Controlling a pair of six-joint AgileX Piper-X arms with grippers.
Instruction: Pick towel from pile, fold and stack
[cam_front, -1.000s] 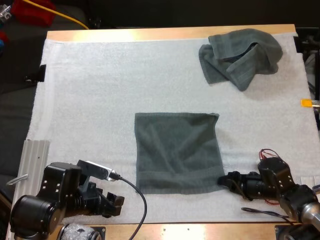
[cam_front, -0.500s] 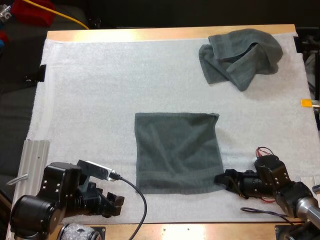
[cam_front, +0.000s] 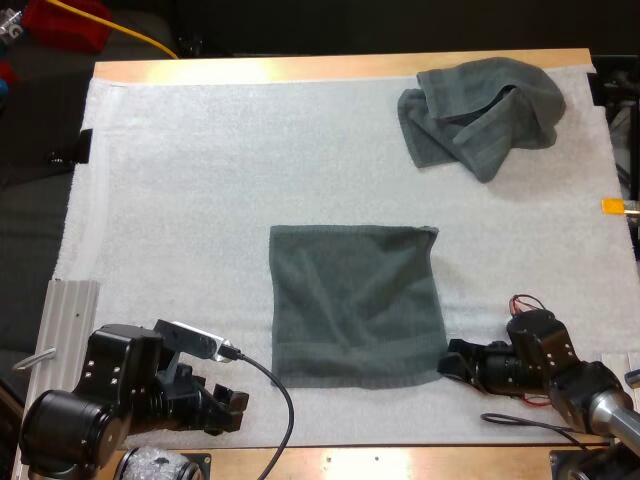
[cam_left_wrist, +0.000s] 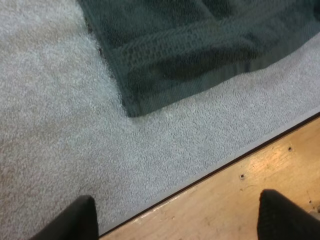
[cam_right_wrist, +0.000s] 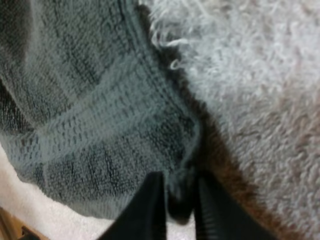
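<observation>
left fingers (cam_left_wrist: 75, 222) wide apart, empty, mat (cam_front: 180, 200) 7 o'clock | right fingers (cam_right_wrist: 150, 205) pinching towel (cam_front: 355, 305) at its 5 o'clock corner | pile (cam_front: 480, 115) 1 o'clock

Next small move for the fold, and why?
Probably ease the left gripper forward to the near left corner of the flat dark grey-green towel: its fingers stand open short of it, while the right gripper pinches the near right corner.

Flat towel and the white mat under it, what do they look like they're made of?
The flat towel is likely cotton terry: matte dark grey-green, with a looped pile and a flatter woven band near its hem. The white mat seems a fuzzy, fleecy textile, matte, with loose fibres at its surface; the exact fibre is unclear.
</observation>
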